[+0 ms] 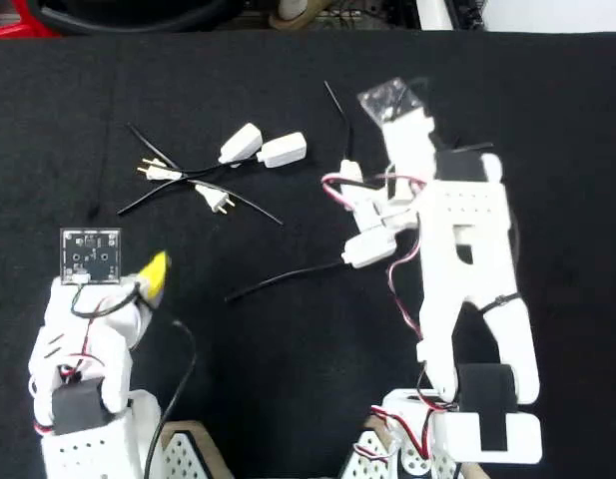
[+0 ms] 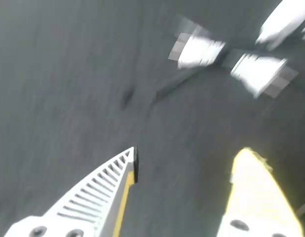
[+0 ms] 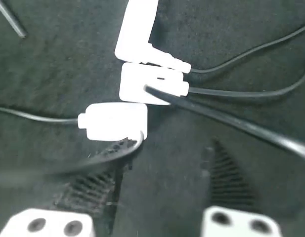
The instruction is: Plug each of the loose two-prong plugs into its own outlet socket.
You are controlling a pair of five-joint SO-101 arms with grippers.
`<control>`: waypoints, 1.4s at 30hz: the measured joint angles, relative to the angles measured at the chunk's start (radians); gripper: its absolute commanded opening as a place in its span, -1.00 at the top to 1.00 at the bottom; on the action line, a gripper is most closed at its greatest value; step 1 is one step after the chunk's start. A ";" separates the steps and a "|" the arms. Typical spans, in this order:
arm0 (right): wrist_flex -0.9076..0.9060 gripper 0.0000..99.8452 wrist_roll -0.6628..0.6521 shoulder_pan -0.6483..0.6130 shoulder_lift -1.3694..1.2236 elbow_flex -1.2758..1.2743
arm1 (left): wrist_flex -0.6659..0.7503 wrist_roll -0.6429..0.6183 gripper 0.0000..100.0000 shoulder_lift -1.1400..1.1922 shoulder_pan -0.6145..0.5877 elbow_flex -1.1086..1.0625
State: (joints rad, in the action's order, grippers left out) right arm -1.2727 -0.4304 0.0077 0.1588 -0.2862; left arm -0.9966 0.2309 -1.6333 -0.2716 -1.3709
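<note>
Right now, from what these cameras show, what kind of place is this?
Probably a robotics lab bench: two white robot arms sit at a black-covered table with loose plugs and sockets laid out.

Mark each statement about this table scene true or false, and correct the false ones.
1. A two-prong plug lies loose on the table, prongs bare. True.
2. The left pincer is shut on a plug. False: it is open and holds nothing.
3. The left pincer has a yellow finger. True.
4. The table is white. False: it is black.
5. The right pincer grips a white socket. False: it is open, with nothing between its fingers.
</note>
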 measured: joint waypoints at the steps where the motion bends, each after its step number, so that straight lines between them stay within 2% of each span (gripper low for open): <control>1: -0.058 0.99 0.000 0.000 0.000 0.049 | 0.034 -0.011 0.43 0.066 0.041 0.048; 3: -0.158 0.94 -0.002 0.000 0.000 0.133 | 0.100 -0.015 0.43 0.232 0.115 0.137; 7: -0.269 0.97 -0.002 0.000 0.000 0.221 | 0.229 0.025 0.43 0.654 0.230 0.374; 12: -0.285 0.98 -0.002 0.003 0.000 0.222 | 0.287 0.207 0.44 1.206 0.341 0.717; 17: -0.235 0.98 -0.002 0.072 0.000 0.157 | 0.299 0.396 0.44 1.622 0.400 1.030; 20: -0.192 0.98 -0.002 0.104 0.000 0.120 | 0.299 0.463 0.47 1.771 0.405 1.175; 23: -0.152 0.97 -0.002 0.120 0.000 0.087 | 0.299 0.554 0.60 1.847 0.405 1.267; 27: -0.117 0.97 -0.002 0.118 0.000 0.071 | 0.318 0.606 0.77 1.858 0.405 1.298; 30: -0.114 0.97 -0.002 0.118 0.000 0.071 | 0.328 0.640 0.76 1.858 0.394 1.298; 34: -0.114 0.97 -0.002 0.118 -0.005 0.071 | 0.384 0.618 0.59 1.884 0.285 1.315; 38: -0.114 0.97 -0.002 0.118 -0.009 0.071 | 0.511 0.442 0.40 1.975 0.249 1.356; 42: -0.114 0.97 -0.002 0.118 -0.009 0.069 | 0.568 0.265 0.41 2.122 0.253 1.476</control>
State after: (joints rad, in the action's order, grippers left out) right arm -1.3863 -0.4319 0.1258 0.1496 -0.2171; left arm -0.4289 0.4964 0.4887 -0.0184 0.1051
